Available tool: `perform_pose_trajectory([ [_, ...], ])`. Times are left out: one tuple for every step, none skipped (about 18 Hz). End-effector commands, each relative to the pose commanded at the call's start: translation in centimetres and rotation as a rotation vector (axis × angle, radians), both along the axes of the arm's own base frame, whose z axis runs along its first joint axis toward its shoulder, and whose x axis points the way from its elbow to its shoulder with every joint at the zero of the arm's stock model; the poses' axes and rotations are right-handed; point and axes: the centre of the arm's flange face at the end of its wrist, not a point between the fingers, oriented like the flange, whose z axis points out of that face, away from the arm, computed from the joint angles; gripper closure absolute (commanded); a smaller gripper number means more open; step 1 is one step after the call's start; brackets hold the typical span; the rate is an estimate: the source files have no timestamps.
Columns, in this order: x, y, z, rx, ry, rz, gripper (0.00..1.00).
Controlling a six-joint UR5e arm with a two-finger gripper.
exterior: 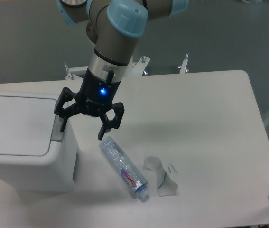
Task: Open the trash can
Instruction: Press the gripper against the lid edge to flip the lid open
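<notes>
While the trash can (pixel 23 142) sat lid-down, the gripper (pixel 81 130) hung spread wide beside its grey tab (pixel 57 132); nothing held.

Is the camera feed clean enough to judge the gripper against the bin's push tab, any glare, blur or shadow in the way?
Fixed camera: soft overall, even light, no harsh glare; the gripper reads sharp enough, its blue light glowing; the grey push tab on the trash can is partly hidden behind one finger; the white table shows only faint shadows.
</notes>
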Motion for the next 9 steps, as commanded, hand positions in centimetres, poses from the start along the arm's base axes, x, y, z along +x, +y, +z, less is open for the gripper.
perform_pose_trajectory([
  [-0.03, 0.01, -0.19, -0.004, -0.002, 0.001, 0.00],
  [-0.03, -0.06, -0.45, -0.012, -0.001, 0.003, 0.00],
  [-0.08, -0.12, -0.63, -0.019, 0.004, 0.006, 0.00],
  [0.06, -0.08, -0.73, -0.023, 0.005, 0.006, 0.00],
  [0.33, 0.11, -0.75, -0.024, 0.006, 0.000, 0.00],
  [0.31, 0.14, -0.60, -0.022, 0.008, 0.000, 0.00],
  [0.25, 0.20, -0.27, -0.016, 0.014, -0.001, 0.00],
  [0.21, 0.24, -0.29, -0.017, 0.013, -0.001, 0.00],
  [0.21, 0.24, -0.29, -0.017, 0.013, 0.000, 0.00],
])
